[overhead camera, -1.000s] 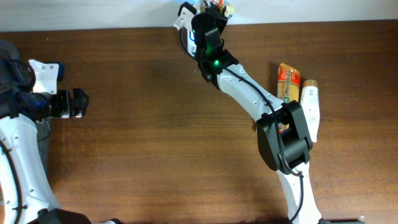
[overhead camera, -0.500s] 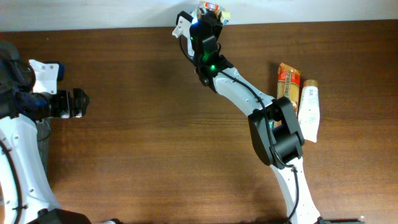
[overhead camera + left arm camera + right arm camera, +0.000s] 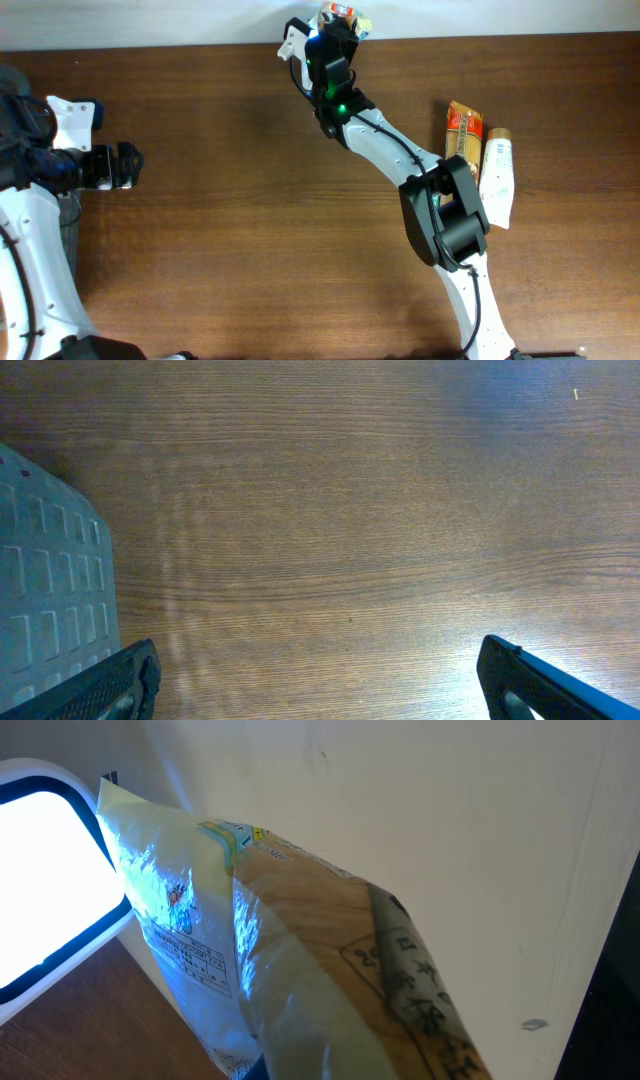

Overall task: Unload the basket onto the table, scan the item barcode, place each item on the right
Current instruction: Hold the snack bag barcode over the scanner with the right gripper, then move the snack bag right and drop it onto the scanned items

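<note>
Overhead, you saw the right gripper linger at the table's far edge, clamped on the packet; the left gripper stood with jaws wide apart. Left wrist showed plain brown wood. Right wrist showed the packet beside the lit scanner, before a white wall; scanning probably ran.

The packet is showing dark East Asian-style characters in a framed panel, plus a block of fine print on its shiny side, but it's all blurring out and nothing is reading clearly.
</note>
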You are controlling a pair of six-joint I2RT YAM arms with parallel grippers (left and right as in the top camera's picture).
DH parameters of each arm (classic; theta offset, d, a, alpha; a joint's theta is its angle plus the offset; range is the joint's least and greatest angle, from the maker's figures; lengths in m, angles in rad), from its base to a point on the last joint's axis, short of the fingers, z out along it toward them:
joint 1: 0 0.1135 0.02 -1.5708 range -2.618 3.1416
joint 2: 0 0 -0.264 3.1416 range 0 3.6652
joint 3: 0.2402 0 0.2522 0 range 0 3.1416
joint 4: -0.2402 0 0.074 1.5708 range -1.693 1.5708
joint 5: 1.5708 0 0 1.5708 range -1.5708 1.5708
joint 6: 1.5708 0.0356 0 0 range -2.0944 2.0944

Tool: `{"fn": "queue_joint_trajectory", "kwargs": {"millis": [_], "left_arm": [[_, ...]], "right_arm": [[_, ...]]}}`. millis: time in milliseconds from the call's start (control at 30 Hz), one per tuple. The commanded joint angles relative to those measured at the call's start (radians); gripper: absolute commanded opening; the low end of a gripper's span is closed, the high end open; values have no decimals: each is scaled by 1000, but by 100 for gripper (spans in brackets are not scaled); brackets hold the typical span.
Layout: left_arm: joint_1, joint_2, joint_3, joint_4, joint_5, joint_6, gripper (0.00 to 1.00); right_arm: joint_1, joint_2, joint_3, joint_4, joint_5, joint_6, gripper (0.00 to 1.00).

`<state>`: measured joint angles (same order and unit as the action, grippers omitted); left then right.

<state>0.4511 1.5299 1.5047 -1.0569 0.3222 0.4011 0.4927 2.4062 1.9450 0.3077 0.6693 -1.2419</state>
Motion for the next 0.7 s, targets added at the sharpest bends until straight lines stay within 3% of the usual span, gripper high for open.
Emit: {"fn": "queue_joint_trajectory", "kwargs": {"millis": [0, 100, 233, 300, 333, 433, 500, 567, 667], "left_arm": [[3, 2, -1, 1, 3, 13, 99], [3, 2, -1, 1, 3, 13, 99], [4, 2, -1, 1, 3, 13, 99], [3, 2, -1, 1, 3, 13, 99], [3, 2, -1, 1, 3, 13, 99], [4, 2, -1, 1, 3, 13, 99], [3, 2, -1, 1, 3, 13, 99], [3, 2, -1, 1, 3, 13, 99], [4, 2, -1, 1, 3, 13, 99]], "right_arm": [[23, -16, 17, 11, 24, -4, 4], [25, -51, 17, 11, 24, 16, 4], [22, -217, 17, -138, 19, 283, 4], [22, -320, 17, -298, -19, 415, 4], [22, -417, 17, -483, -72, 580, 4], [-2, -548, 17, -742, -194, 883, 4], [-81, -649, 17, -963, -405, 1196, 4], [-209, -716, 17, -1161, -582, 1372, 4], [-421, -721, 17, -1408, -710, 1464, 4]]}}
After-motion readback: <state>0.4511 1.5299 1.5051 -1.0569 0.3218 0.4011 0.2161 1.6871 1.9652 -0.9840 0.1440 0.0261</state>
